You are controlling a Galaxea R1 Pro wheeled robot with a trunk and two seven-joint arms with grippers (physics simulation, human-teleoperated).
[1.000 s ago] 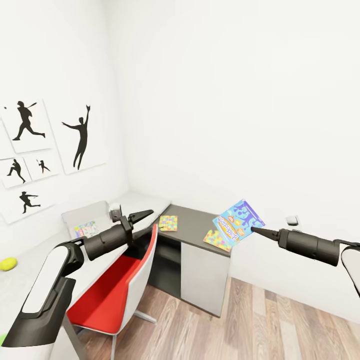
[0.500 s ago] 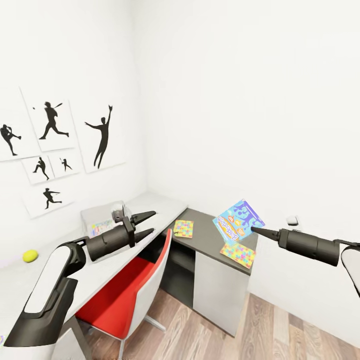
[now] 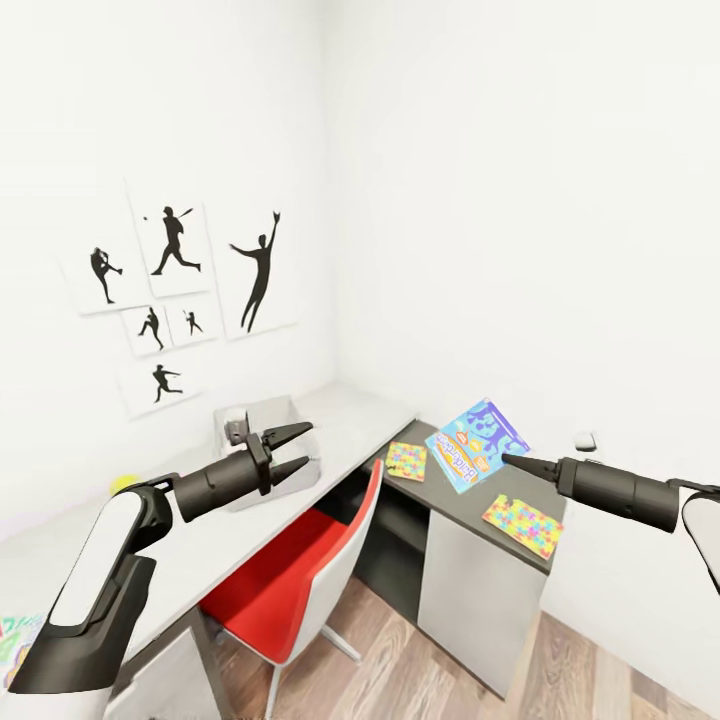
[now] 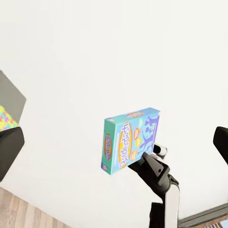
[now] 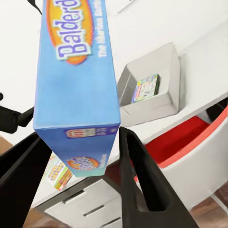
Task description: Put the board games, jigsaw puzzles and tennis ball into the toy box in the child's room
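Holding a blue-white board game (image 3: pixel 477 444) by its lower edge, the right gripper (image 3: pixel 510 462) was raised in mid-air over the dark lower section of the counter (image 3: pixel 350 420); its jaws were closed on the box, whose printed cover faced the head camera at a tilt. In the right wrist view the same box (image 5: pixel 76 90) stood between the two dark fingers (image 5: pixel 137 180), and in the left wrist view it (image 4: pixel 130 140) showed against the white wall.

- Left gripper (image 3: pixel 290 450): held out level above the pale counter, jaws parted and gripping nothing.
- Toy box (image 3: pixel 262 425): pale grey tray on the long counter near the wall, just behind the left gripper in the head view. The right wrist view showed a second board game (image 5: pixel 146 88) lying flat inside it (image 5: pixel 156 80).
- Jigsaw puzzles: one multicoloured square (image 3: pixel 406 461) on the dark section near the corner, another (image 3: pixel 523 525) nearer that section's front end — the two well apart, both lying flat.
- Tennis ball (image 3: pixel 123 484): small and yellow-green, on the pale counter close to the wall, partly hidden behind the left arm.
- Third game box (image 5: pixel 59 173): colourful, flat on the pale counter above the white drawers (image 5: pixel 90 209) in the right wrist view; a corner of it (image 3: pixel 15 640) showed at the head view's lower left edge.
- Red chair (image 3: pixel 300 580): drawn up to the counter, white-backed.
- Wall pictures (image 3: pixel 175 290): black silhouettes of ball players on white panels above the counter.
- Wooden floor (image 3: pixel 400 660).
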